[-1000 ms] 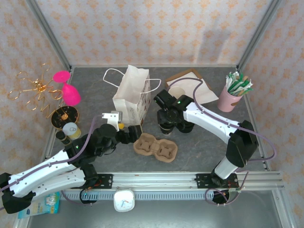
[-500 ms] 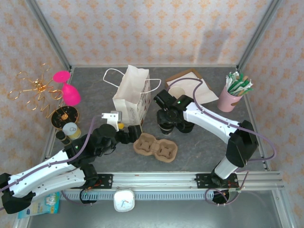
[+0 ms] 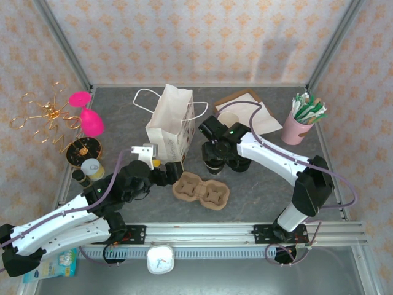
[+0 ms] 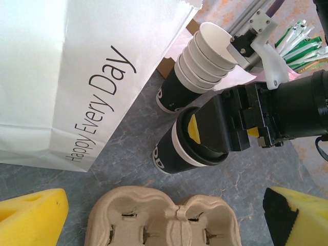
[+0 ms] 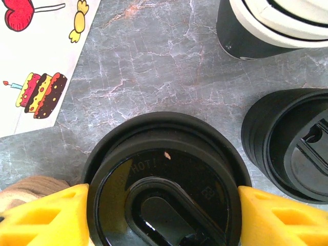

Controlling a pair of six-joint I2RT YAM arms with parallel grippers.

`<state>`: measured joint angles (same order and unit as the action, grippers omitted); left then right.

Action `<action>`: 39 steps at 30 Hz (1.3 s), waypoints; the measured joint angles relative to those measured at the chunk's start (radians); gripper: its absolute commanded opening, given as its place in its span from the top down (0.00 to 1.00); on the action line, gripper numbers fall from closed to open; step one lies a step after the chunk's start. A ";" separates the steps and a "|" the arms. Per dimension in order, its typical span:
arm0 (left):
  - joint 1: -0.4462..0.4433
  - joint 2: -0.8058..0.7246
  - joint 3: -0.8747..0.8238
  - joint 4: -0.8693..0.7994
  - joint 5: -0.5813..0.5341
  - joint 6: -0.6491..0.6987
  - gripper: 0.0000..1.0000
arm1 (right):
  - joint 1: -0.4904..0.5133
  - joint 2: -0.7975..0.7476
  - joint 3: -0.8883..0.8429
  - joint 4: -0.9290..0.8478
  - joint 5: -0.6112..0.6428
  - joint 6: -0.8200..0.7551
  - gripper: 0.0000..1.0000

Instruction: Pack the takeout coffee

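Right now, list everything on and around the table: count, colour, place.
takeout coffee: one, black cup and lid, mid-table beside the bag
white paper bag: one, white with black lettering, upright, centre-left
lidless cups: one stack, cream-white, lowest in a black sleeve, behind the coffee
spare lids: one stack, black, beside the coffee
cup carrier: one, brown pulp, empty, in front of the coffee
pink cup: one, holding green-and-white sachets, far right
tray: one, brown rim, white paper inside, far side
wire stand: one, gold with pink pieces, left edge
left gripper: open, yellow pads, by the carrier
right gripper: part open at the coffee's lid
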<state>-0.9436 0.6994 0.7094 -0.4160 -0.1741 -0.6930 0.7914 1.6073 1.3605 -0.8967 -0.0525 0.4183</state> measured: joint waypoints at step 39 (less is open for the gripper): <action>0.000 0.023 0.000 0.001 0.000 -0.007 0.01 | 0.011 -0.042 -0.117 0.120 0.048 -0.019 0.24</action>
<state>-0.9436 0.7223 0.7094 -0.4152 -0.1738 -0.6998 0.8024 1.5658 1.2434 -0.7765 -0.0048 0.3988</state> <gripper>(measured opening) 0.990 0.753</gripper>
